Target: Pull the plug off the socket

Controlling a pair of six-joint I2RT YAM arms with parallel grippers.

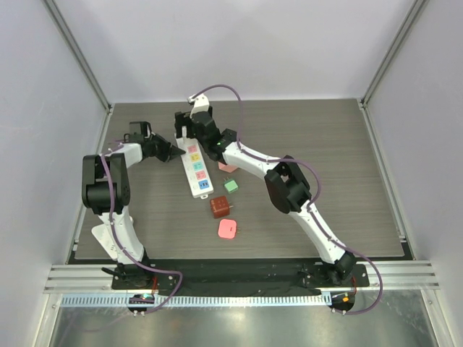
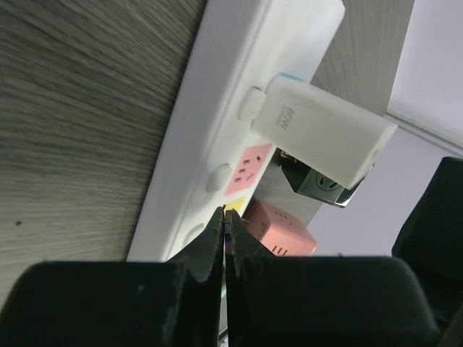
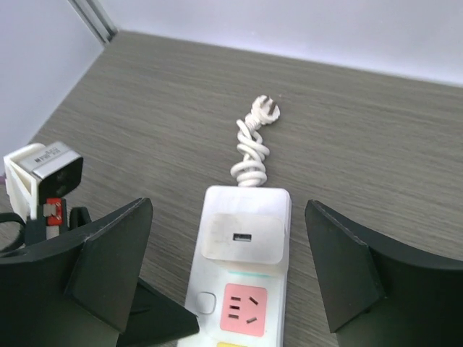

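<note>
The socket [image 1: 197, 172] lies flat on the wood-grain table [image 1: 318, 144], its long axis running from the far side toward the arm bases. The plug [image 3: 242, 237] sits at the socket's far end, just beyond the pink outlet. It is a smooth white block with rounded corners and a small port in its top face. The right gripper [image 3: 228, 210] is the one in position. It hangs over that far end with its jaws wide and one blunt black finger [image 3: 108, 260] off each long side of the socket, so the plug lies between them, untouched. The closing line runs across the socket's long axis, so I judge that a squeeze and a lift away from the socket's face should free the plug. The left gripper [image 2: 224, 217] comes in from the socket's left side, its tips shut together at the glossy plastic by the pink outlet. It is probably bracing the strip, though I cannot tell if it touches. Beyond the far end trails a short twisted white cord [image 3: 250, 148]. A green cube [image 1: 231, 186], a dark red cube [image 1: 221, 207] and a pink cube [image 1: 228, 229] lie loose off the socket's near right.
</note>
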